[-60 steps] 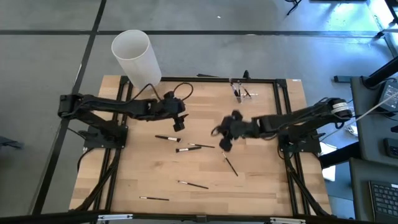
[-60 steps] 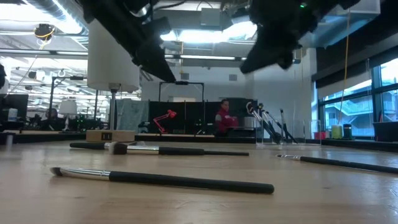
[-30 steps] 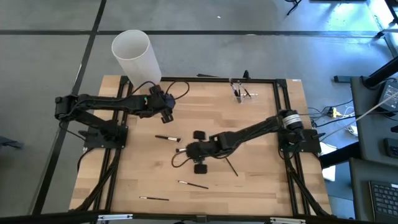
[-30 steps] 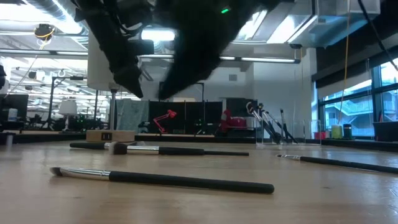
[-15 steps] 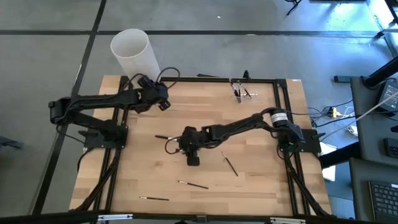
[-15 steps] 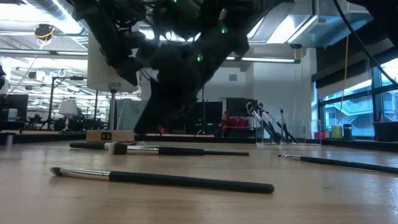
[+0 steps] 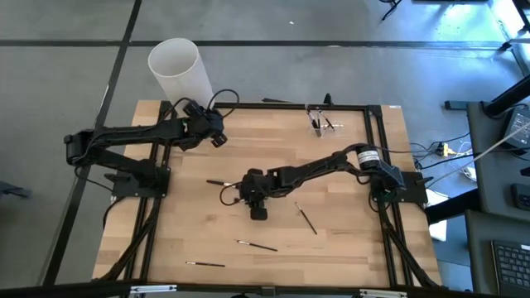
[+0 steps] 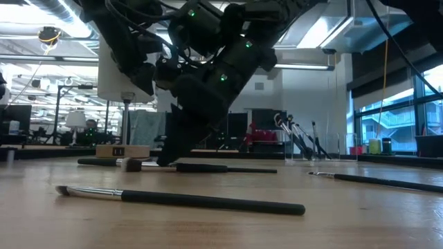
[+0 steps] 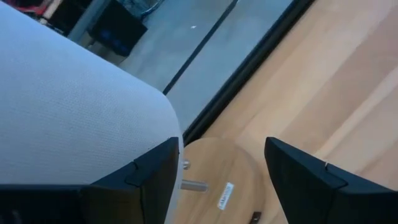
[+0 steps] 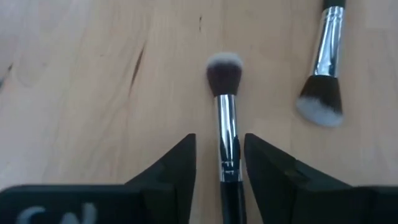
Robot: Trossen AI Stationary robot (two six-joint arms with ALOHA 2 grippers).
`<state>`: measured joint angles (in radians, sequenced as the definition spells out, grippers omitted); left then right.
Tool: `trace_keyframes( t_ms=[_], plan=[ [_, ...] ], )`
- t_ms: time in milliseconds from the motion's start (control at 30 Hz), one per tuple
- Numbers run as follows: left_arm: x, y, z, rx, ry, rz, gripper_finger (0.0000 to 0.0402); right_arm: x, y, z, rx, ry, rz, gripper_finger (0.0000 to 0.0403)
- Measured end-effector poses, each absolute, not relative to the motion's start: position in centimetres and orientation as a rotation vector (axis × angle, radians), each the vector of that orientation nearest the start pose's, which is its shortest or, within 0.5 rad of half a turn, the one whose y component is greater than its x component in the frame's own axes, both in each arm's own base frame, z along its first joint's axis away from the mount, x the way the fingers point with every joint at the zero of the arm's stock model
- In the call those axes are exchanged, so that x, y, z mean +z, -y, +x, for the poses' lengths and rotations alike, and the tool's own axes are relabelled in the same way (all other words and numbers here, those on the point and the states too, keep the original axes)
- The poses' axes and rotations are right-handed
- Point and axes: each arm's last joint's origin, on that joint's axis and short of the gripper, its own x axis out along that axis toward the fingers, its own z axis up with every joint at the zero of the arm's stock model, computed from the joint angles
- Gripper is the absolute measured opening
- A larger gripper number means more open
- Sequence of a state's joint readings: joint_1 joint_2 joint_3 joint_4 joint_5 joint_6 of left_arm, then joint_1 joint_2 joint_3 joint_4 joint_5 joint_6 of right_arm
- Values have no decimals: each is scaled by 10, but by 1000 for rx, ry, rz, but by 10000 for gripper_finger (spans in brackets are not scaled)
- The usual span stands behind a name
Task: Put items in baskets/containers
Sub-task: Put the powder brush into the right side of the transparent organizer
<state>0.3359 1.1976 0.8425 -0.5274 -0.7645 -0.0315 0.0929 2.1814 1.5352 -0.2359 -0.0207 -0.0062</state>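
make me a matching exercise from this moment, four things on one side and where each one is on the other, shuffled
Things:
1. white cylinder
2. clear holder
3. right end effector
4. left end effector

Places:
A. far edge of the wooden table, right of centre, brushes standing in it
B. beside the white cylinder's base
C. table's far left corner
D. mid-table, open fingers either side of a dark-tufted brush lying flat

Pairs: 1-C, 2-A, 3-D, 4-B

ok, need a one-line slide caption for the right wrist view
Right gripper open and straddling a round-tipped makeup brush on the wooden table, a second brush lying alongside.
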Motion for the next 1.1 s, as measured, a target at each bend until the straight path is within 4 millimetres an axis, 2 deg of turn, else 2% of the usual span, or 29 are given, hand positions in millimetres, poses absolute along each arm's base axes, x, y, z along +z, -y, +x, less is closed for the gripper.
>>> trace_keyframes(
  t_ms=[267,400,600,767,933,1000,1100],
  plan=[
    [252,-95,212,1018,-885,151,235,129,-44,465,113,-915,-35,76],
    [252,-95,212,1018,-885,151,235,129,-44,465,96,-916,7,53],
    [251,-95,212,1015,-889,157,235,152,-44,458,81,-911,81,57],
    [251,-94,211,1013,-902,161,235,199,-43,446,85,-799,129,61],
    [249,-94,209,1008,-934,167,235,231,-37,413,-22,-729,115,49],
    [248,-93,208,1009,-948,165,235,246,-30,387,-82,-696,126,55],
    [247,-93,206,1012,-962,156,235,260,-17,339,-239,-615,128,69]
  ],
)
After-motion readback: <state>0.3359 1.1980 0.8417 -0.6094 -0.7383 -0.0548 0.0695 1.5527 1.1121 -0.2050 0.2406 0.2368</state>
